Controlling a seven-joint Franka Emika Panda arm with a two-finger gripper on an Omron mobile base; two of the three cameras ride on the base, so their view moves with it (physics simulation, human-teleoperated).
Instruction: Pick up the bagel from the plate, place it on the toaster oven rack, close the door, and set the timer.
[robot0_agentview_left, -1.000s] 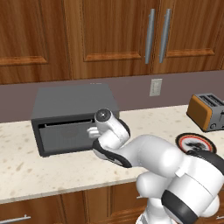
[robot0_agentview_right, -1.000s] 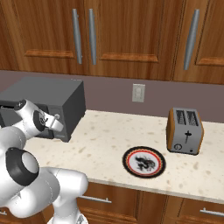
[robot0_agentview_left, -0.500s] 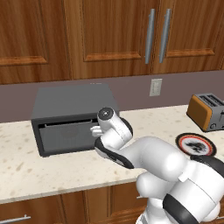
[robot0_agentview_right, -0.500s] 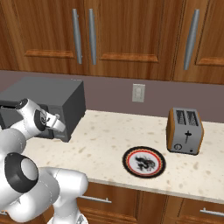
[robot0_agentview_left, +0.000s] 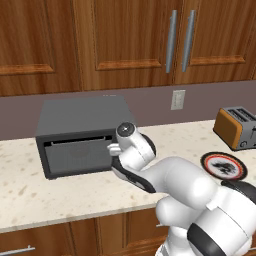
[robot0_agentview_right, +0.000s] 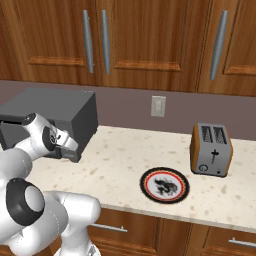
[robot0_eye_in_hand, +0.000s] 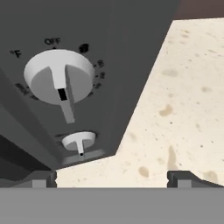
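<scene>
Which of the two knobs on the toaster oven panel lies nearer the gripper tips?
The smaller knob, below the large one marked OFF, sits closer to the open gripper.

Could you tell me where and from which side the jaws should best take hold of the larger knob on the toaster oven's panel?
Probably the raised pointer bar across the larger knob, approached straight on from the front of the toaster oven panel. The round cap looks smooth and shallow, while the bar offers two flat sides to pinch and turn. The gripper is open, its fingertips facing the panel below the smaller knob.

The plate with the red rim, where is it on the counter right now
The plate lies flat near the counter's front edge, just left of the orange toaster in the right base view, and well right of the toaster oven.
</scene>
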